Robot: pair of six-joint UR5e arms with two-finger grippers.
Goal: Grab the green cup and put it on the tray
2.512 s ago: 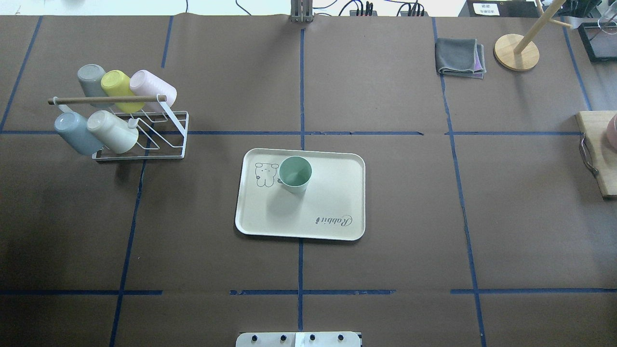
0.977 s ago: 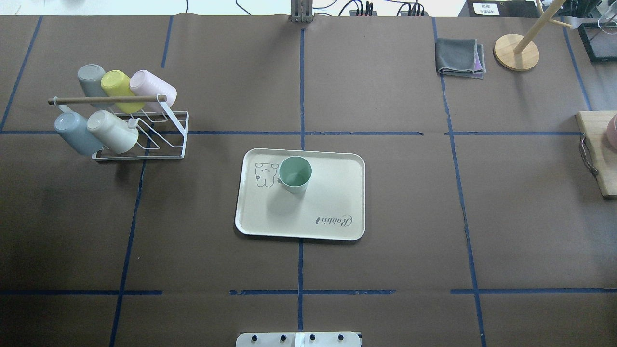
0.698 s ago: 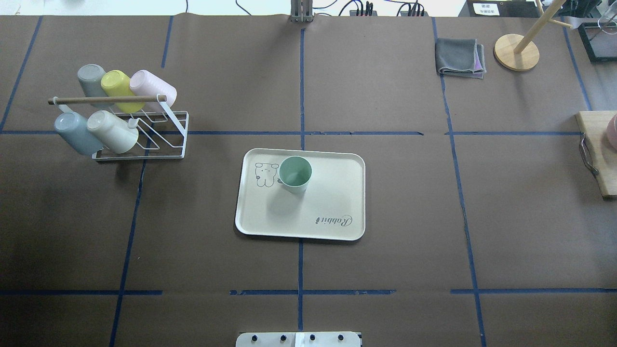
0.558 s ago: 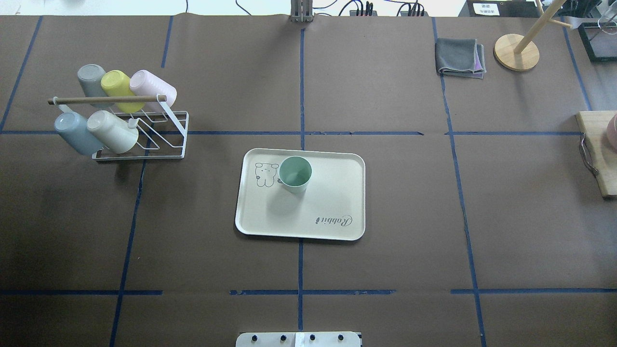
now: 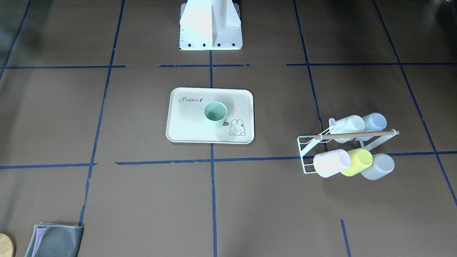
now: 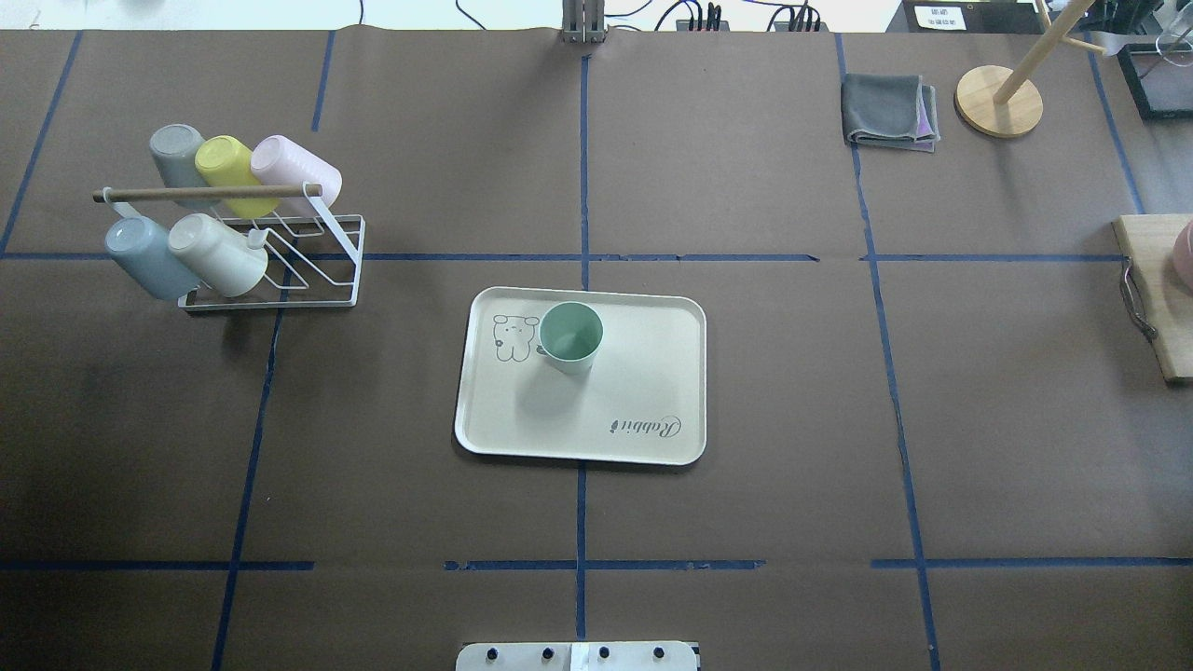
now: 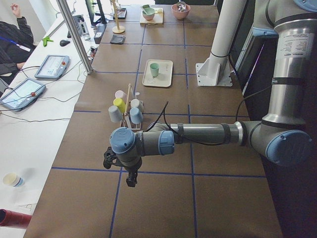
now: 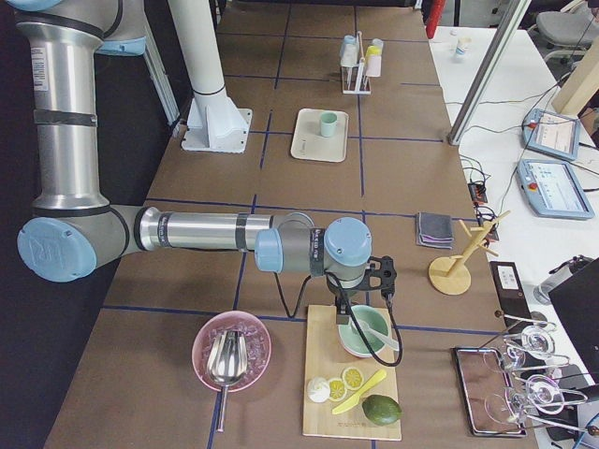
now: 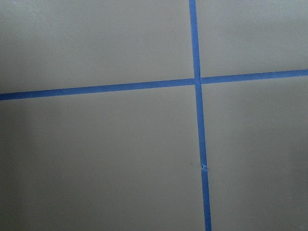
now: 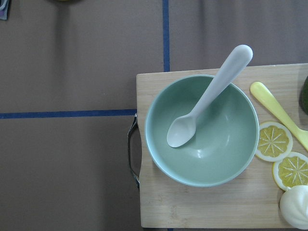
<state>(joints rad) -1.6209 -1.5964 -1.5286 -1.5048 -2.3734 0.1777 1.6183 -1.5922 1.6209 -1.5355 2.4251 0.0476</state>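
Both indistinct: left hand (image 7: 130,178), right hand (image 8: 344,313).

— Soft, even overhead light on the brown paper-covered tabletop (image 6: 746,419). The pale mint-green plastic cup (image 6: 570,335) casts a faint shadow across the cream rectangular tray (image 6: 643,373).
— And the front-facing view?
— The white robot base (image 5: 210,25) is washed out, and the top corners are dim.
— The wrists?
— Right is crisp, with small gleams in the glossy sage-green bowl (image 10: 226,144). Left is flat and darker at its left edge.
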